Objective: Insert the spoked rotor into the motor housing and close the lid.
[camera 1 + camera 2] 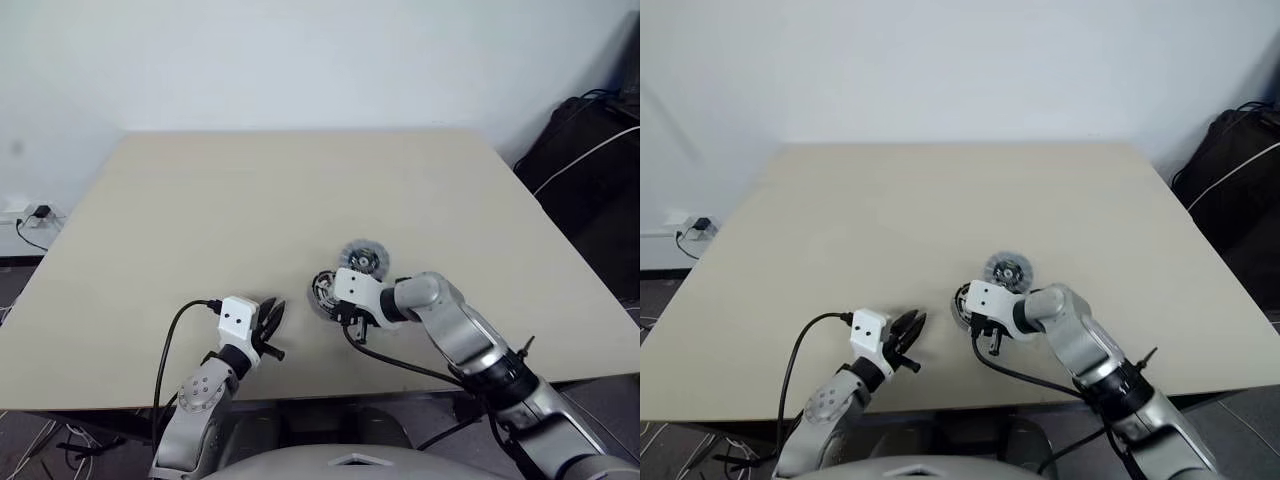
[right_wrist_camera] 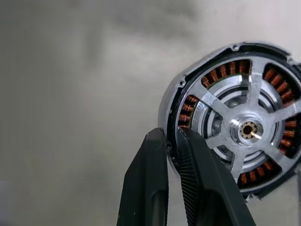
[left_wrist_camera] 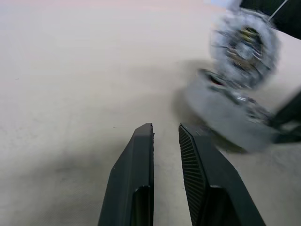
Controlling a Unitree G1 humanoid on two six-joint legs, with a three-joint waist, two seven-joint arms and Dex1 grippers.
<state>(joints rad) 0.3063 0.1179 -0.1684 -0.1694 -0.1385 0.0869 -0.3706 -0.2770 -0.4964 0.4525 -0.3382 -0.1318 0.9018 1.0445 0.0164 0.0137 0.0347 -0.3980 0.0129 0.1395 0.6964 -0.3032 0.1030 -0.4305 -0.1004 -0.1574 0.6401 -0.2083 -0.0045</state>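
Rotor work looks done: the spoked rotor (image 2: pixel 247 129) already sits inside the motor housing (image 2: pixel 175 106), copper windings showing between its spokes. The right gripper (image 2: pixel 171 141) pinches the housing's rim between nearly closed jaws. Beyond them lies the lid (image 1: pixel 364 258), not yet fitted. The left gripper (image 3: pixel 165 134) hovers narrowly parted, empty.

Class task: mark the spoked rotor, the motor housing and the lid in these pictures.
spoked rotor (image 2: pixel 248 130), right wrist view, centre hub.
motor housing (image 2: pixel 187 106), right wrist view, copper windings at its rim.
lid (image 1: pixel 1010 270), right eye view, dark centre.
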